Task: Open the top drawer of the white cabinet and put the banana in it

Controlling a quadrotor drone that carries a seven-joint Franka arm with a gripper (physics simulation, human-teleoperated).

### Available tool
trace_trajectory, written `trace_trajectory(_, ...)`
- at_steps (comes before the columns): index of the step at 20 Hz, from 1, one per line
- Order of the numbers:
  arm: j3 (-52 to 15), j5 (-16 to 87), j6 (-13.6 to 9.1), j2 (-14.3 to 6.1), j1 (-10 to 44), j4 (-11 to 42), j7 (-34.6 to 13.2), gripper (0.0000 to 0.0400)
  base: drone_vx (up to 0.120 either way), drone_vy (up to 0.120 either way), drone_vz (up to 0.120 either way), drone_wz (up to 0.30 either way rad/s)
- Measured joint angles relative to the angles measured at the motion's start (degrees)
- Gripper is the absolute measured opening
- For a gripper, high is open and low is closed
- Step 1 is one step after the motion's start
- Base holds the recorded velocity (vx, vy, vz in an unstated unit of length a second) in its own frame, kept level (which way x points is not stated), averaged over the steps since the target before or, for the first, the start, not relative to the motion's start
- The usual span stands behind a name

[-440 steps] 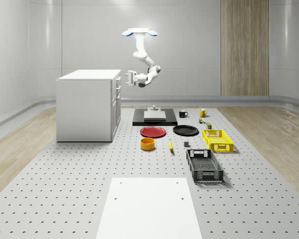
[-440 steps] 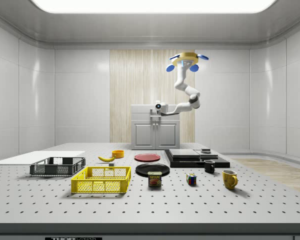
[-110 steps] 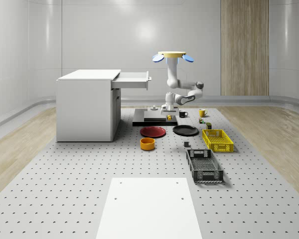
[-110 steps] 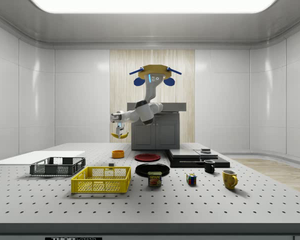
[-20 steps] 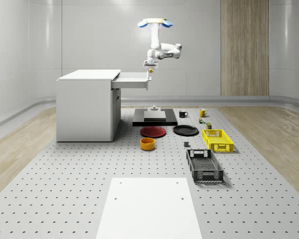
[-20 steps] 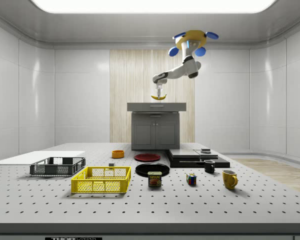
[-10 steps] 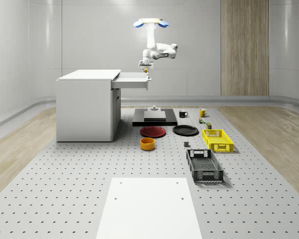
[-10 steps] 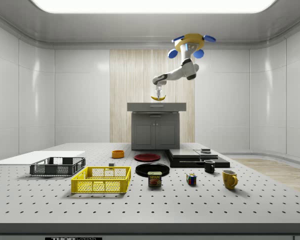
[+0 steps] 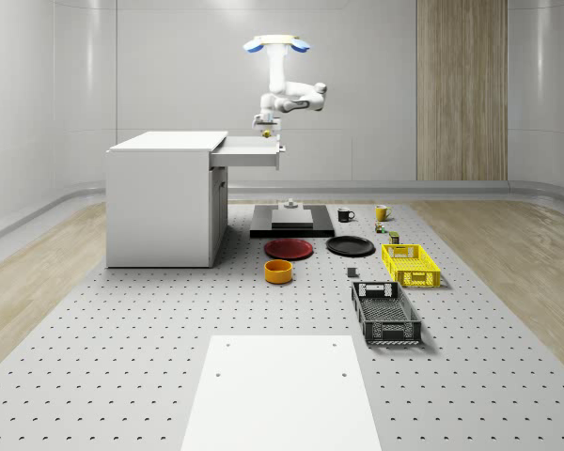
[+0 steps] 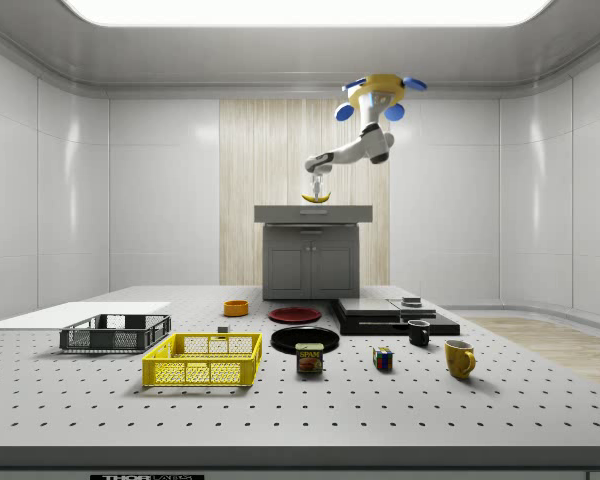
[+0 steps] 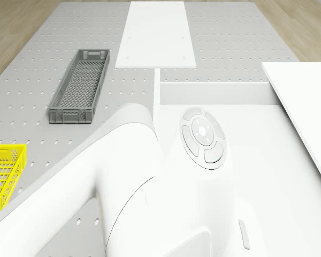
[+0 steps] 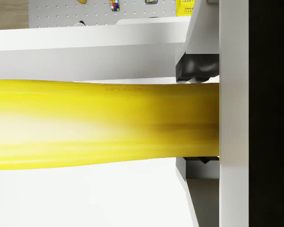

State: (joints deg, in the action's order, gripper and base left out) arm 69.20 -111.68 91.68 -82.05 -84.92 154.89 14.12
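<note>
1. Grey perforated table spreads far below my pincer; white cabinet stands on it, its top drawer pulled out toward the whole-scene view's right.
2. My drone body hovers high over the drawer's outer end, arm bent down and sideways from it.
3. Pincer hangs just above the open drawer, pointing down; in the side view it sits just over the cabinet top line.
4. Pincer is pinching the banana: wrist view has the fruit running crosswise between the fingers, with the white drawer interior behind it. Banana also visible as a small yellow curve under the pincer in the side view.
5. Banana is clear of the drawer floor, held above it, not yet resting inside.
6. Well below and away from the pincer on the table: red plate, black plate, orange bowl, yellow basket, grey crate.
7. White sheet lies at the table's near end, far from the pincer.
</note>
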Motion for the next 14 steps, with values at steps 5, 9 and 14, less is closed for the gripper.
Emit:
trace_trajectory(5,0.0,0.0,-0.01,0.01,0.0,0.0,0.0,0.0201,0.0,-0.12,-0.04,0.0)
trace_trajectory(9,-0.06,-0.06,0.01,0.02,0.0,-0.02,-0.01,0.0201,0.0,-0.12,0.0,0.0)
trace_trajectory(14,-2.23,-2.07,1.06,0.19,-0.3,-0.89,-0.31,0.0201,0.0,-0.008,0.0,0.0)
